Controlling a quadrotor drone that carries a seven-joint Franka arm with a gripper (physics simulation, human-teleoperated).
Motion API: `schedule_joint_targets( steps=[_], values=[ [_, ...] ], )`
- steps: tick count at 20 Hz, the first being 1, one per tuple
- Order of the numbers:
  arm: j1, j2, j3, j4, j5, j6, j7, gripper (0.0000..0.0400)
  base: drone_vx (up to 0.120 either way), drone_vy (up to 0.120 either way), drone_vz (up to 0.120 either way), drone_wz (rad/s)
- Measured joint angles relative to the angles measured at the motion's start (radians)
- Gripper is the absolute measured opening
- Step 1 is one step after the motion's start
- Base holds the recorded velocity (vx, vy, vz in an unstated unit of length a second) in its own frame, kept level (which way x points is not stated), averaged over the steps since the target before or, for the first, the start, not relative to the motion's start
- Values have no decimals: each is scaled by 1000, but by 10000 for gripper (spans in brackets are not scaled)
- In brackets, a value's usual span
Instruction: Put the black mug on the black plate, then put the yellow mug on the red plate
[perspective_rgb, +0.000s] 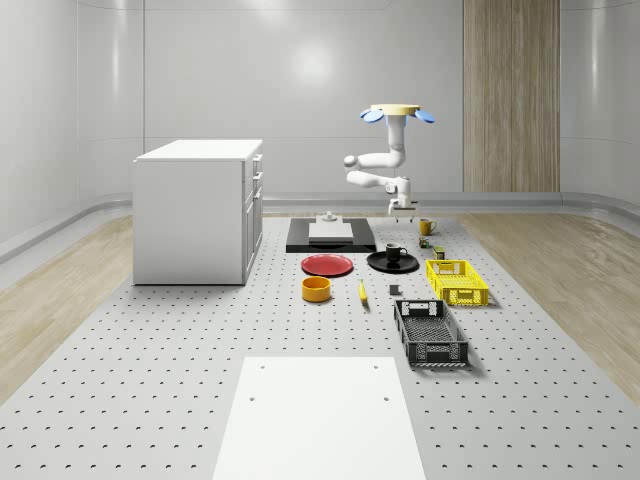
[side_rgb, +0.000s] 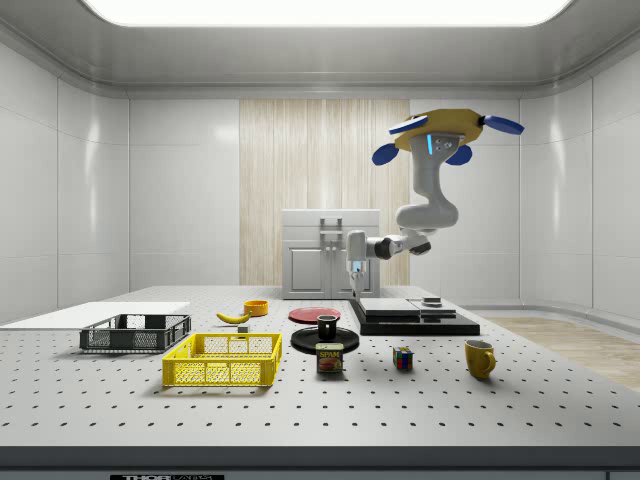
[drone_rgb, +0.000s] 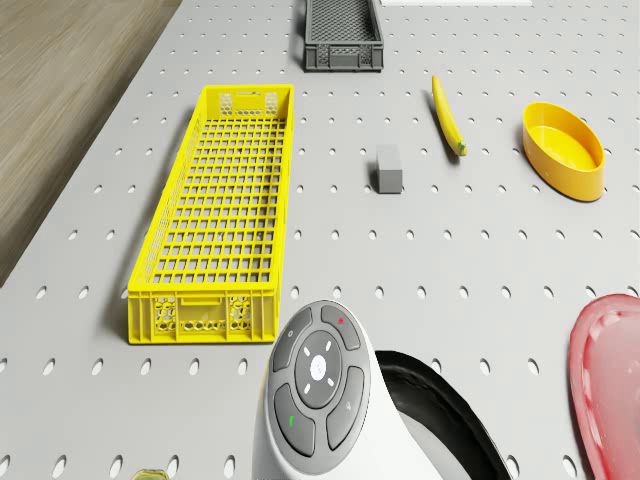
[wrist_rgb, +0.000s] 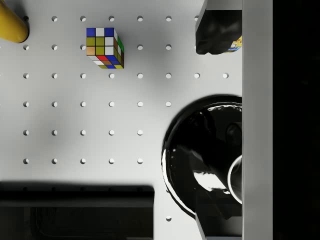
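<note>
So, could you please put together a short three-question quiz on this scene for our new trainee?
1. True or false: the black mug already stands on the black plate.
2. Where is the yellow mug? A) on the red plate B) on the table, off the plates C) in the yellow crate
3. Fill in: the gripper hangs above the table beside the ____ plate.

Key: 1 true; 2 B; 3 black.

It looks like a simulated robotics lab: a perforated optical-bench table (perspective_rgb: 150, 400) under bare glossy wall panels (perspective_rgb: 200, 70), with a drone (side_rgb: 440, 135) hovering above scattered test objects.
</note>
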Motion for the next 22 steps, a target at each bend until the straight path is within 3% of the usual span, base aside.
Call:
schedule_joint_targets(
  steps=[22],
  values=[
    [6,9,-2,-1,-5,-9,-4,400,-120,120,5,0]
  ],
)
